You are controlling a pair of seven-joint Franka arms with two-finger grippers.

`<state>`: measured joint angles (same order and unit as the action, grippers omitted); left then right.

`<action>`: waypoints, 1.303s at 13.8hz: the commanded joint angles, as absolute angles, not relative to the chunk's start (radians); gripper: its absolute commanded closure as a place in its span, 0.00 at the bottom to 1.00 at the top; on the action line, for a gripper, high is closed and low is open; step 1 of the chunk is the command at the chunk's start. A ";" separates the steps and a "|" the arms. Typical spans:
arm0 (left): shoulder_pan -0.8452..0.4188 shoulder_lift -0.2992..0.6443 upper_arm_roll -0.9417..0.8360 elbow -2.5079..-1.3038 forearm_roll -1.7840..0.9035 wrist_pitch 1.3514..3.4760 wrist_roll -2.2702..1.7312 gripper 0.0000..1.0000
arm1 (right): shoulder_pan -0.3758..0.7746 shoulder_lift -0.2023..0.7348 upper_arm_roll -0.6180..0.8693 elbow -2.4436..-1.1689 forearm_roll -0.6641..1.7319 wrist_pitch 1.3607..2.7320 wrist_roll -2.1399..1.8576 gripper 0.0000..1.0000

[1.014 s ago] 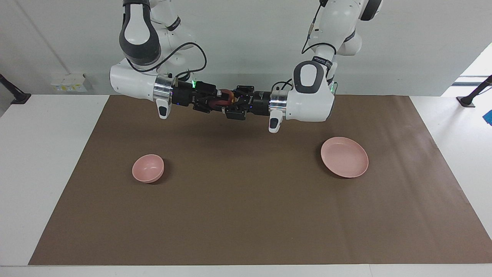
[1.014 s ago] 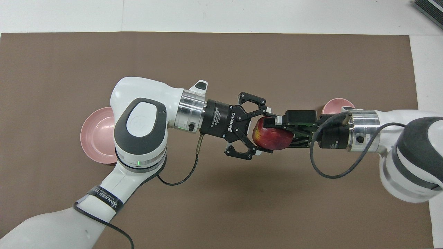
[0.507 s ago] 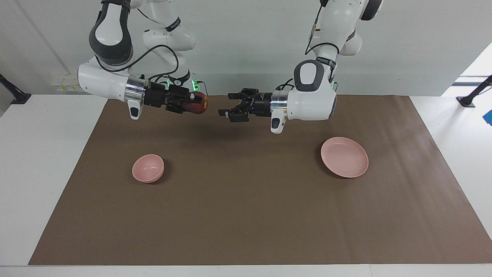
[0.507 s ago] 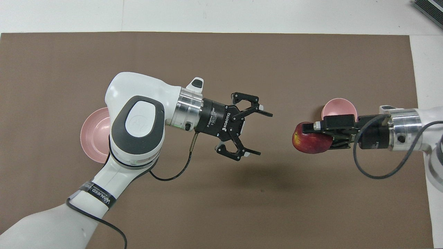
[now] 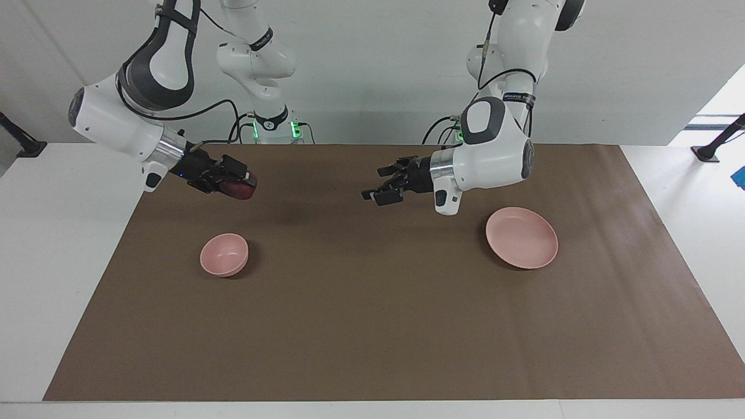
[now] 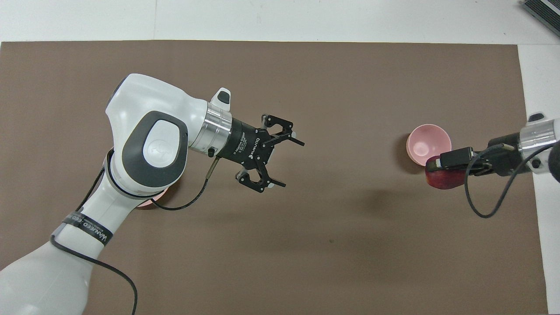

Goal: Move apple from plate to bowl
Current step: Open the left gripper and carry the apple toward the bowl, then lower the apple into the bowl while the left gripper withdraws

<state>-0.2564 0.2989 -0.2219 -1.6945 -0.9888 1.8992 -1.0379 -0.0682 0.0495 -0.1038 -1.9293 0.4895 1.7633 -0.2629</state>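
Observation:
The dark red apple (image 5: 243, 192) (image 6: 446, 181) hangs in the air, with my right gripper (image 5: 240, 185) (image 6: 439, 170) shut on it. It is over the brown mat just beside the rim of the small pink bowl (image 5: 224, 254) (image 6: 428, 144), well above it. The bowl holds nothing. My left gripper (image 5: 372, 195) (image 6: 292, 164) stands open and empty over the middle of the mat. The wide pink plate (image 5: 522, 237) lies bare toward the left arm's end. In the overhead view the left arm covers all but a sliver of the plate (image 6: 148, 204).
A brown mat (image 5: 372, 326) covers most of the white table; both dishes stand on it. A black stand (image 5: 716, 145) rises at the table's corner by the left arm's end.
The two grippers met at the apple one second ago. The left one has opened and drawn back toward the plate. The right arm has carried the apple away and down toward the bowl.

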 commanded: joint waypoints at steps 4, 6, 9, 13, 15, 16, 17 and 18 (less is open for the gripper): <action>-0.173 0.301 -0.224 -1.686 -0.631 1.786 -0.854 0.00 | 0.012 0.123 -0.095 -1.881 0.089 1.992 -0.238 1.00; -0.152 0.301 -0.224 -1.681 -0.488 1.773 -0.723 0.00 | 0.049 0.138 -0.095 -1.878 -0.006 2.046 -0.213 1.00; -0.097 0.292 -0.224 -1.675 -0.327 1.761 -0.537 0.00 | 0.090 0.207 -0.094 -1.878 -0.193 2.129 -0.126 1.00; -0.034 0.270 -0.224 -1.637 -0.118 1.632 -0.294 0.00 | 0.124 0.250 -0.094 -1.885 -0.272 2.135 -0.031 1.00; 0.001 0.238 -0.224 -1.623 -0.057 1.573 -0.194 0.00 | 0.126 0.268 -0.094 -1.885 -0.272 2.155 -0.022 1.00; 0.017 0.227 -0.224 -1.620 0.012 1.548 -0.139 0.00 | 0.124 0.278 -0.094 -1.888 -0.272 2.164 -0.020 1.00; 0.021 0.215 -0.222 -1.606 0.056 1.517 -0.080 0.00 | 0.118 0.284 -0.094 -1.900 -0.272 2.181 -0.020 1.00; 0.038 0.201 -0.221 -1.588 0.075 1.476 -0.021 0.00 | 0.118 0.285 -0.094 -1.911 -0.272 2.193 -0.020 1.00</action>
